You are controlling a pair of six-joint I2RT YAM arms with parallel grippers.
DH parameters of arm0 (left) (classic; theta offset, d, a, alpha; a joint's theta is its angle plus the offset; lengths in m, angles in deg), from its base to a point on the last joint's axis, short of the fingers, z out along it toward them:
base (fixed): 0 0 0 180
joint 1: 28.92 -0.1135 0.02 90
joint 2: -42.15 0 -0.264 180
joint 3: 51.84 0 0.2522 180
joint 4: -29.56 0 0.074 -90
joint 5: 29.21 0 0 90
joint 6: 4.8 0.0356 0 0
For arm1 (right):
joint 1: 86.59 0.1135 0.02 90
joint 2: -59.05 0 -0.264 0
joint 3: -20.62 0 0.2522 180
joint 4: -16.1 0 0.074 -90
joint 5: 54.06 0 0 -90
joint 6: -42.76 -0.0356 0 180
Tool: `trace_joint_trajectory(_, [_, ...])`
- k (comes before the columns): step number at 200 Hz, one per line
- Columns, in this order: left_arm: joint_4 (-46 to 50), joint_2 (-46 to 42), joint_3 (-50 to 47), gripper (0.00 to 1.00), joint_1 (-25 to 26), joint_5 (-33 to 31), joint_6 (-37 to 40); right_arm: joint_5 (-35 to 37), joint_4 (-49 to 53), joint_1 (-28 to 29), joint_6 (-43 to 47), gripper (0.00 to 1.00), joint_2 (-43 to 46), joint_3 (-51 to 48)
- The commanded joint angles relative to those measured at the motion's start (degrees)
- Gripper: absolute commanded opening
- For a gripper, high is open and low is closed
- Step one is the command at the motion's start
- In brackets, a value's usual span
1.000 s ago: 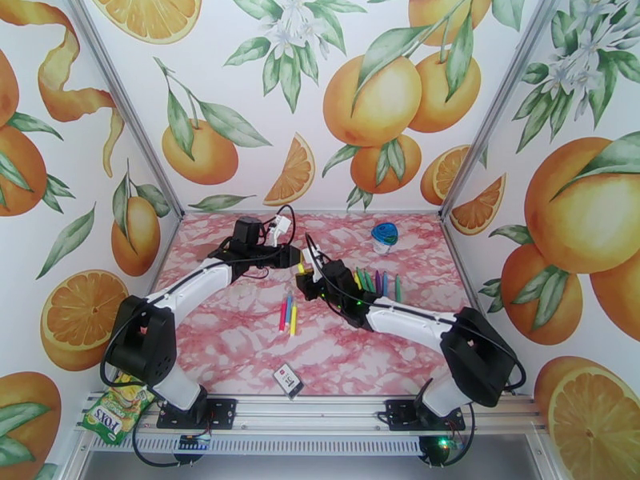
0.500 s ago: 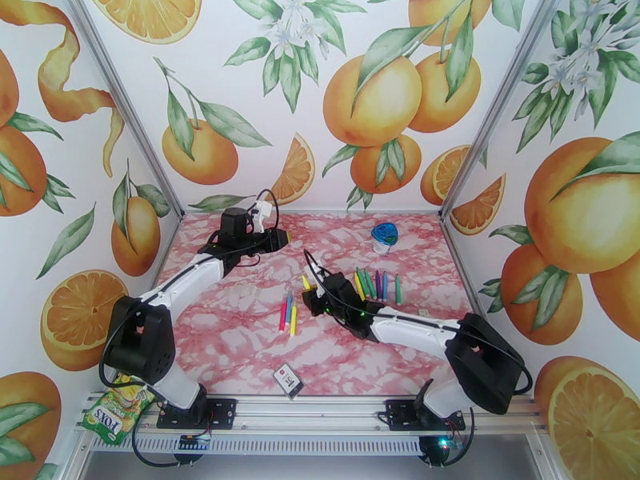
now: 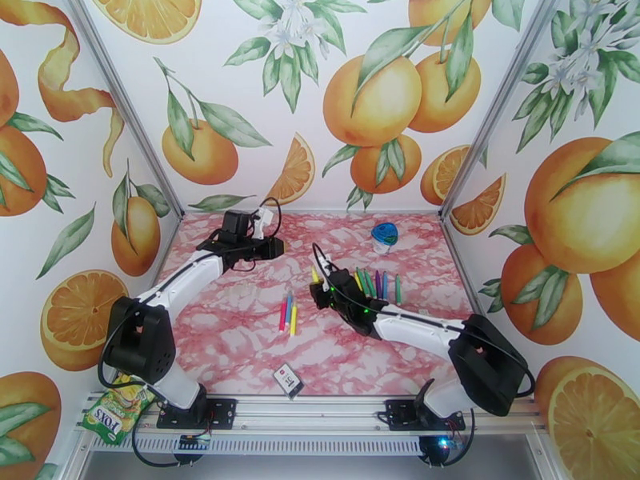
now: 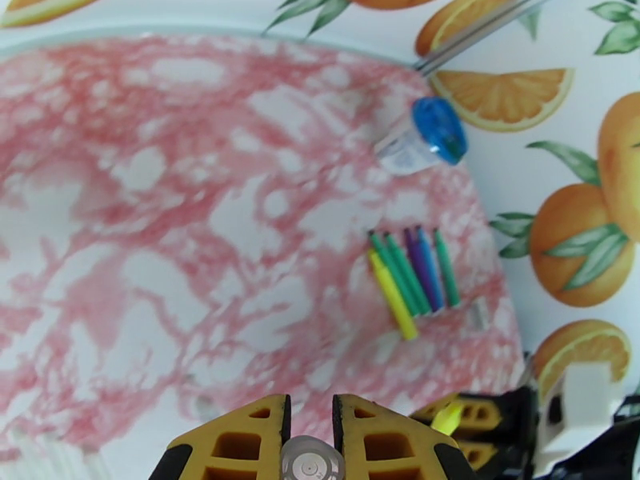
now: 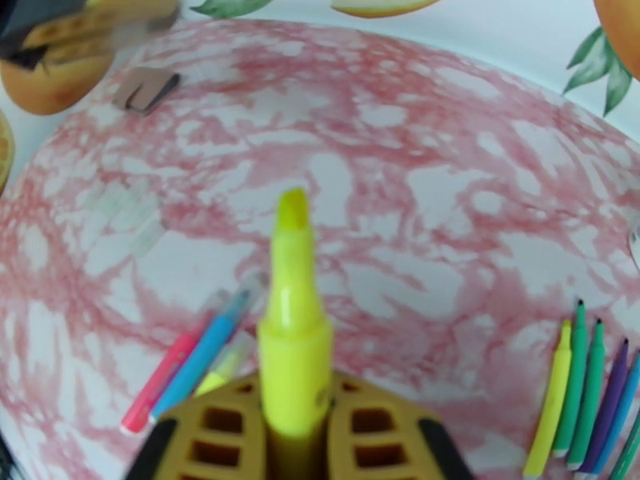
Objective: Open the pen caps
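Update on the cap job: looks like one pen is basically done. The right gripper (image 5: 294, 398) is clamped tight on a bright yellow plastic marker (image 5: 292, 314), with its chisel tip bare and pointing away from the wrist. The left gripper (image 4: 308, 410) has its jaws nearly together on a small pale round cap (image 4: 306, 467). At least I read it as that marker's cap; it's seen end-on, so not 100% sure.

Using the clear round container with the blue lid (image 3: 385, 235) as the reference:
- the row of thin yellow, green, purple and blue markers (image 4: 412, 274) lies on the near side of it, tips showing, so they look already opened
- the yellow marker is held on the near side too, just left of that row
- the cap is up in the air well to the left of it, apart from the marker
- a loose trio of pink, blue and yellow pens (image 3: 288, 314) lies nearer the arms and further left, and their ends look still capped

So I'd call this the tail end of the pull-apart step. Next move probably calls for laying the yellow marker beside the row, dropping the cap somewhere on the pink marbled tabletop (image 3: 240, 346), then going for the trio. They're bunched close together, so picking just one could be fiddly.
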State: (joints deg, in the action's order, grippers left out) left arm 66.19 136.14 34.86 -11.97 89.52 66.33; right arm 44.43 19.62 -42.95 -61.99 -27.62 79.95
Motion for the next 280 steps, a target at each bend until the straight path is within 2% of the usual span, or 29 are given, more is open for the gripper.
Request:
trace_joint_trajectory(1, [7.5, -1.4, 0.0, 0.03, 0.2, -3.2, 4.4, 3.5, 3.0, -1.0, -1.6, 0.07, -1.3, 2.6])
trace_joint_trajectory(37, [15.1, 1.6, 2.5, 0.03, 0.8, -7.7, 9.0, 5.5, 5.9, -2.7, -2.9, 0.07, -3.1, 4.2])
trace_joint_trajectory(123, [22.8, 8.5, 6.3, 0.03, 3.2, -15.7, 12.7, 10.8, 11.8, -6.4, -4.8, 0.06, -6.9, 6.2])
trace_joint_trajectory(206, [27.6, 14.9, 8.9, 0.06, 4.7, -18.9, 14.0, 15.8, 17.7, -7.6, -6.3, 0.04, -14.1, 10.0])
trace_joint_trajectory(280, [28.3, 18.7, 8.8, 0.09, 4.8, -21.7, 13.7, 16.5, 19.5, -9.3, -7.4, 0.05, -16.9, 11.0])
